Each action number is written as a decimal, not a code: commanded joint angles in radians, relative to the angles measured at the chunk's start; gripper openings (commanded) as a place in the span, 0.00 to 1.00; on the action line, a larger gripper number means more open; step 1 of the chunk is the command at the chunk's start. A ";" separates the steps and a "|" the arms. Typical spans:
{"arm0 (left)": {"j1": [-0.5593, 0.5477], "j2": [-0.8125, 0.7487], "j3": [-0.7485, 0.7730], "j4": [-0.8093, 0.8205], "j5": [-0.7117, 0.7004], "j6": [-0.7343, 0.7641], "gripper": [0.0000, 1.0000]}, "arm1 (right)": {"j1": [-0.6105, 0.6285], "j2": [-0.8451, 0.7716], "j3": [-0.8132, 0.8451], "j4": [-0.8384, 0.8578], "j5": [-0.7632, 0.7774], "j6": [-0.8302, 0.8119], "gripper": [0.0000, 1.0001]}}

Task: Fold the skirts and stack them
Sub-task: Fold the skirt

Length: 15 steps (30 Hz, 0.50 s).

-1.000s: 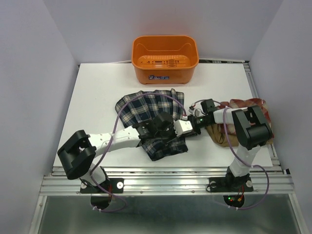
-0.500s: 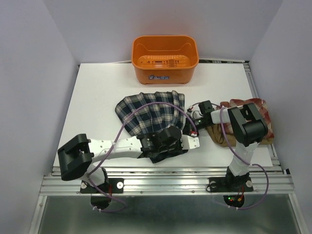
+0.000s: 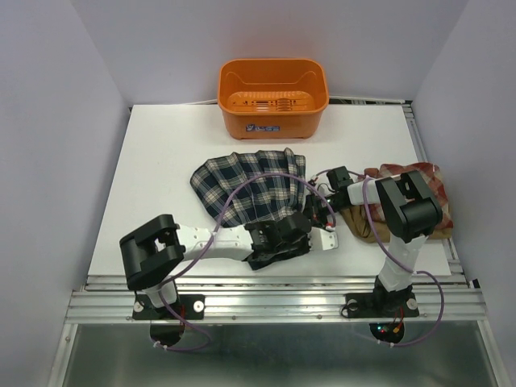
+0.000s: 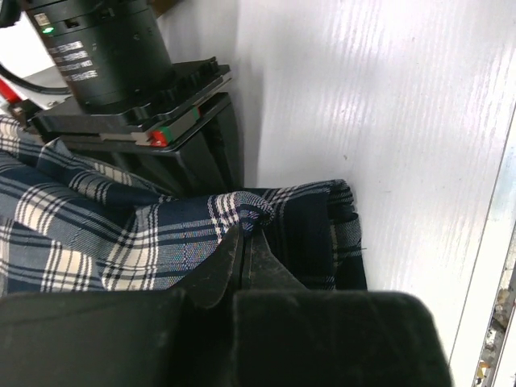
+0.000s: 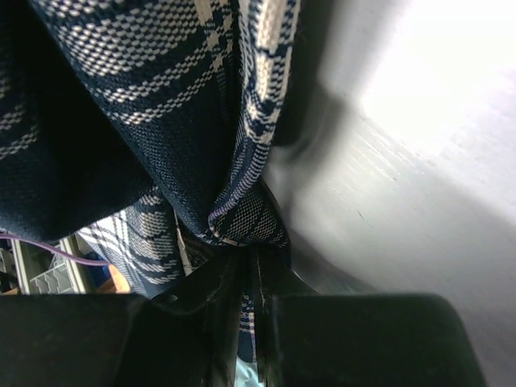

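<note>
The navy-green-white plaid skirt (image 3: 251,189) lies mid-table, partly bunched under my arms at its near right end. My left gripper (image 3: 305,234) (image 4: 244,234) is shut on a fold of its dark near edge (image 4: 242,214). My right gripper (image 3: 316,216) (image 5: 246,256) is shut on a pinch of the same skirt (image 5: 242,218), right beside the left one; its black body (image 4: 121,72) fills the upper left of the left wrist view. The red-and-white plaid skirt (image 3: 421,179) and the tan skirt (image 3: 360,222) lie heaped at the right, under the right arm.
An orange plastic basket (image 3: 272,97) stands at the back centre. The table's near edge with its metal rail (image 3: 274,284) runs just below the grippers. White table top (image 4: 387,121) shows to the right of the skirt's corner.
The left gripper has moved a little toward the near edge and right; the right gripper and the navy plaid skirt's near right end have barely moved. The left arm has swung lower across the skirt.
</note>
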<state>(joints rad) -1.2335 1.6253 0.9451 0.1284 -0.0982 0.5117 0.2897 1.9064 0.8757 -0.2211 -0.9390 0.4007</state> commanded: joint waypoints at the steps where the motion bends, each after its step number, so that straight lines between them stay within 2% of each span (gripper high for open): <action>1: -0.014 0.011 0.023 0.111 0.061 0.011 0.00 | 0.017 0.009 0.003 0.023 0.065 -0.013 0.14; 12: -0.034 0.082 -0.035 0.086 0.280 0.031 0.00 | 0.017 -0.044 0.048 -0.023 0.117 -0.034 0.14; 15: -0.037 0.106 -0.036 0.062 0.288 0.033 0.00 | 0.017 -0.055 0.063 -0.037 0.123 -0.028 0.14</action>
<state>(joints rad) -1.2488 1.7081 0.9203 0.1749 0.0795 0.5354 0.2939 1.8973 0.8928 -0.2543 -0.9123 0.3958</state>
